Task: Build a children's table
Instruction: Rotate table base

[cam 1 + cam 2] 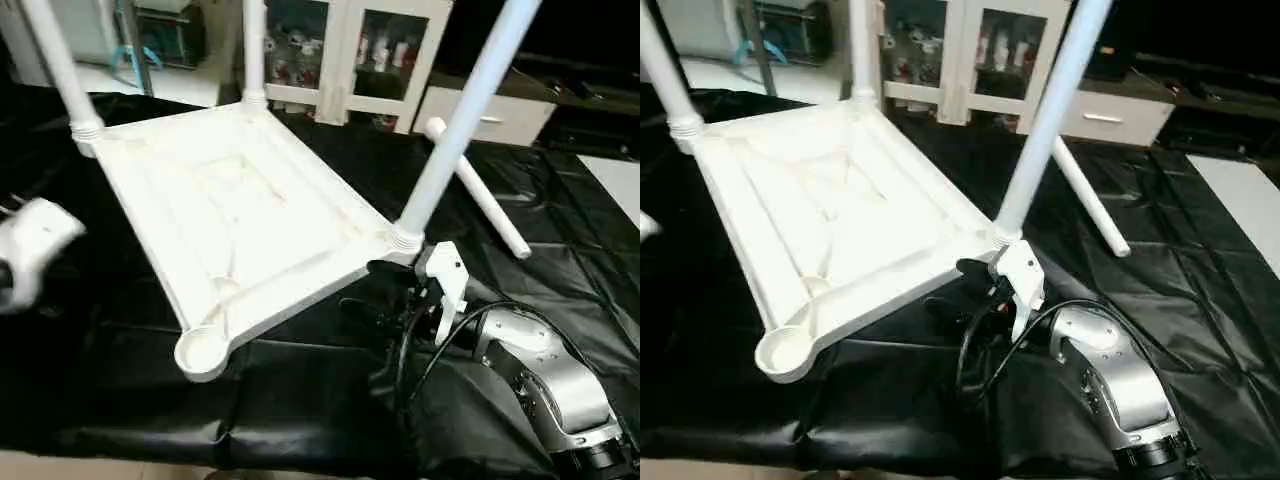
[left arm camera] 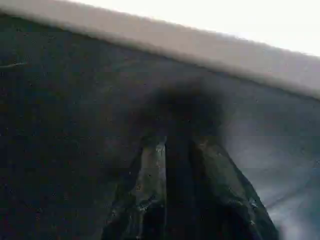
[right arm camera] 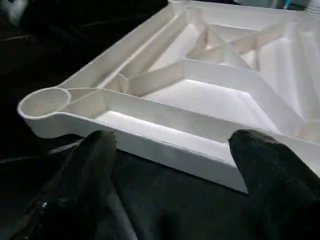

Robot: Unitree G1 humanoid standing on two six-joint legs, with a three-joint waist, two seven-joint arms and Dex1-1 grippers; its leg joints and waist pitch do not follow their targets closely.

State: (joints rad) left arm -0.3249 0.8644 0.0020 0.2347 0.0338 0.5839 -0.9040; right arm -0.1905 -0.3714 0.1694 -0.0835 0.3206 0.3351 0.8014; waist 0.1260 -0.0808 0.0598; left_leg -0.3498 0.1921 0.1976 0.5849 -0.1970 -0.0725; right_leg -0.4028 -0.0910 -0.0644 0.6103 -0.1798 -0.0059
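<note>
A glossy black sheet (image 1: 300, 400) is covering my work surface, wrinkling and catching light across the lower half of the frame. A white cabinet with glass doors (image 1: 350, 50) is standing at the upper middle, small items sitting blurred behind its panes. A white drawer unit (image 1: 500, 118) is sitting at the upper right, and pale floor (image 1: 615, 185) is showing at the right edge.
</note>
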